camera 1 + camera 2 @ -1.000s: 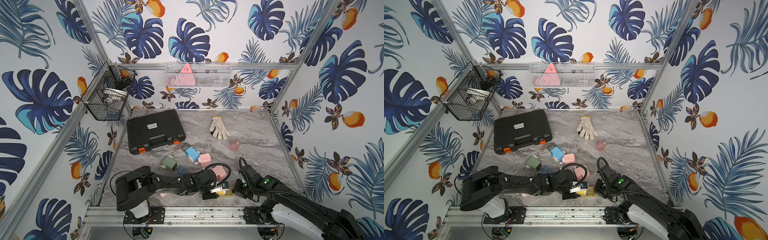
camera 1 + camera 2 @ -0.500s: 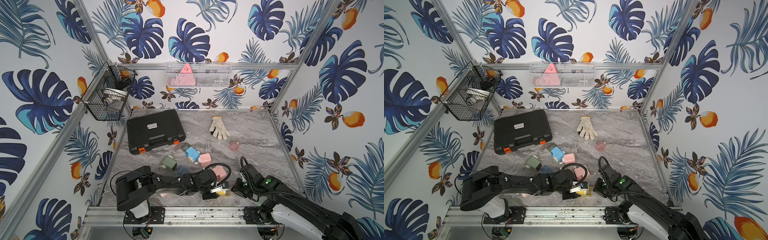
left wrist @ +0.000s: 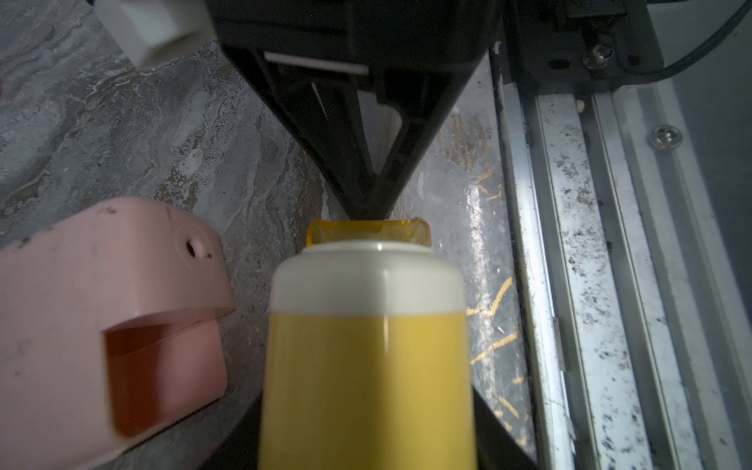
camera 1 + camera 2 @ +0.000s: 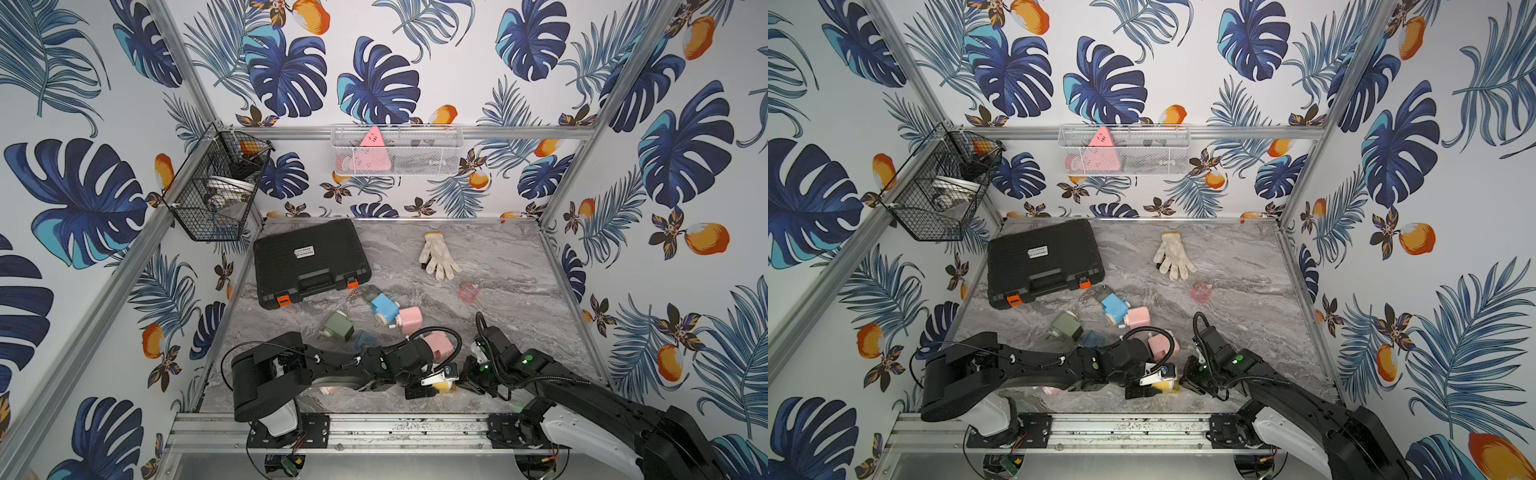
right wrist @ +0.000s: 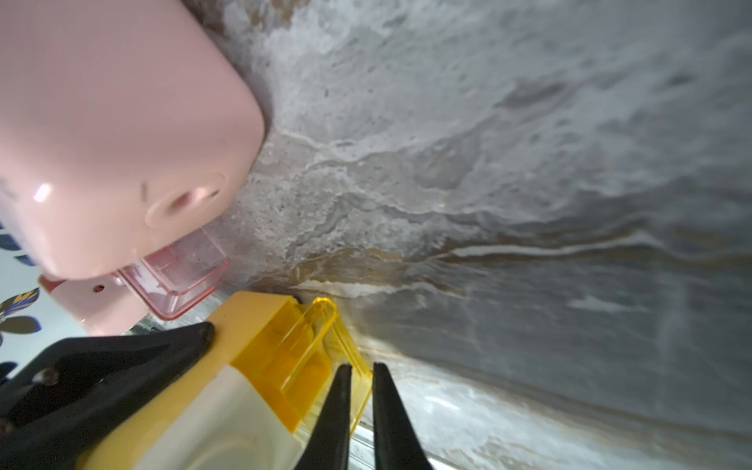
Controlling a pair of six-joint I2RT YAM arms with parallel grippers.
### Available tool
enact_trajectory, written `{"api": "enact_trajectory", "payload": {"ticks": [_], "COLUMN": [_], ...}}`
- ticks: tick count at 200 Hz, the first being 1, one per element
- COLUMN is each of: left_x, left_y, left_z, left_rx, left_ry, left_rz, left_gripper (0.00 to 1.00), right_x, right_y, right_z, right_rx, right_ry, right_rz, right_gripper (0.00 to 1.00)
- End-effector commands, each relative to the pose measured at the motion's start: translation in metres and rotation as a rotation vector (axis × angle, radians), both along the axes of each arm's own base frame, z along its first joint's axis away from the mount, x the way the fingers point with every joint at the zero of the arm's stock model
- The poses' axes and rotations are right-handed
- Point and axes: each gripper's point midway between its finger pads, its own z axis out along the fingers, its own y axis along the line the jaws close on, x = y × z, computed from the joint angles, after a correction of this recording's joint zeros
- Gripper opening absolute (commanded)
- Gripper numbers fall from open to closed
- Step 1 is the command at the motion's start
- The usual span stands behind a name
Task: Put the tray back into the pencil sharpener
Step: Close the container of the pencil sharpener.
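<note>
Left arm [image 4: 332,365] lies low, stretched along the front edge of the table [image 4: 498,257], bottom centre in both top views. Left gripper [image 4: 436,376] is clamped on the pencil sharpener [image 3: 366,346], which has a yellow body and a white section.

Right arm [image 4: 561,386] enters from lower right. Right gripper [image 5: 359,366] pinches a wall of the tray [image 5: 321,337]. The tray is clear yellow and sits partly in the sharpener's slot, outer end protruding.

Count:
- One yellow sharpener, one yellow tray.
- Mid-frame: green sharpener [image 4: 338,326], blue sharpener [image 4: 383,306], pink sharpener [image 4: 409,319], second pink sharpener [image 4: 438,345].
- One loose pink tray [image 4: 469,290].
</note>
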Motion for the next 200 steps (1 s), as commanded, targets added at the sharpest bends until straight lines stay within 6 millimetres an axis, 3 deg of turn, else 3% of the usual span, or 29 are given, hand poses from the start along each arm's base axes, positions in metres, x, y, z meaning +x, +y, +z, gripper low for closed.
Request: {"api": "enact_trajectory", "payload": {"ticks": [1, 77, 94, 112, 140, 158, 178, 200], "left_x": [0.002, 0.001, 0.002, 0.002, -0.004, -0.006, 0.001, 0.014], "left_y": [0.015, 0.013, 0.013, 0.013, 0.009, 0.008, 0.009, 0.011], "left_z": [-0.018, -0.018, -0.016, -0.009, 0.022, 0.045, 0.069, 0.095], "left_rx": [0.078, 0.062, 0.061, 0.048, -0.013, -0.052, -0.097, -0.147], "left_ry": [0.001, 0.011, 0.009, 0.012, -0.013, -0.026, -0.032, -0.051], "left_rz": [0.03, 0.036, 0.04, 0.047, 0.053, 0.079, 0.153, 0.253], "left_gripper": [0.43, 0.42, 0.41, 0.37, 0.32, 0.26, 0.13, 0.0], "right_x": [0.006, 0.006, 0.008, 0.01, 0.015, 0.022, 0.031, 0.036], "right_y": [0.026, 0.036, 0.02, -0.021, -0.072, -0.087, -0.097, -0.093], "right_z": [0.015, 0.014, 0.012, 0.01, 0.037, 0.065, 0.09, 0.097], "right_rx": [0.15, 0.227, 0.148, -0.067, -0.278, -0.303, -0.303, -0.269], "right_ry": [-0.023, -0.003, -0.018, -0.058, -0.199, -0.306, -0.408, -0.439], "right_rz": [0.036, 0.017, -0.02, -0.102, -0.181, -0.229, -0.277, -0.287], "right_gripper": [0.15, 0.15, 0.18, 0.22, 0.22, 0.22, 0.23, 0.23]}}
